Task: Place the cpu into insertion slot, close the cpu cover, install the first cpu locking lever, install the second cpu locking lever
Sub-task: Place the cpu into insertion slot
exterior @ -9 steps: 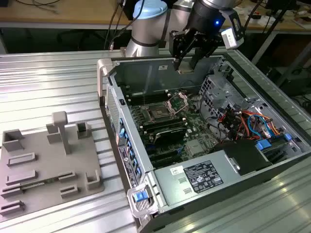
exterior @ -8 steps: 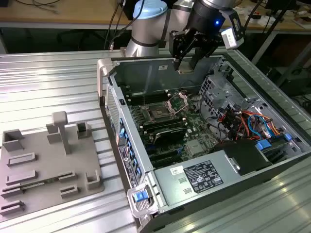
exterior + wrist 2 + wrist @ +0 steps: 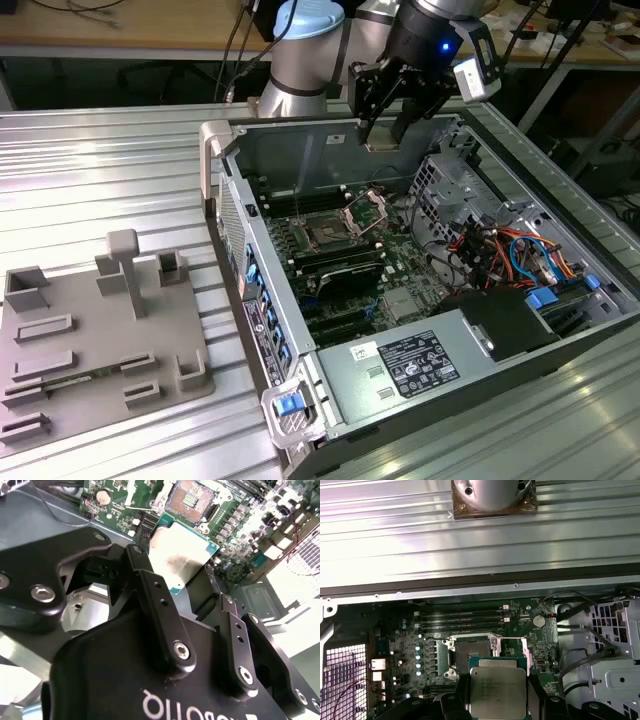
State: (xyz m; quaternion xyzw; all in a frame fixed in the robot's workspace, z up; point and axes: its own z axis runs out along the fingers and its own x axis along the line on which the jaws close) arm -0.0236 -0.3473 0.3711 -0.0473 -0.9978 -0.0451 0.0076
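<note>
The gripper (image 3: 175,572) is gripping the cpu (image 3: 182,550) between its 2 black fingers (image 3: 137,562). They are closed in only as far as the chip's width and are pinching 2 opposite edges. The chip is lying flat in that hold, with its dull silver top facing the wrist. I judge this is so that the contact side is facing the board below, with the other 2 edges left free for seating.

In the first wrist view the cpu is hanging above the motherboard (image 3: 410,650), clearly apart from it and touching nothing but the fingers. The insertion slot (image 3: 472,652) is showing bare just beyond it, with no chip inside. As far as I can judge, the chip is not yet squarely over the slot.

In the exterior view the cpu cover (image 3: 365,208) is standing tilted up on its hinge, at the slot's edge on the exterior view's right. This is leaving the slot open from above. I cannot tell how the 2 locking levers are lying. The placing step looks under way, and none of the closing steps is done.

Farther out, the computer case (image 3: 420,380) is lying on its side with its panel off, so the board is facing up toward the arm. The case is resting on a ribbed metal table (image 3: 100,170). Well apart from it, on the exterior view's left, a grey fixture (image 3: 100,340) with slots and posts is sitting.
</note>
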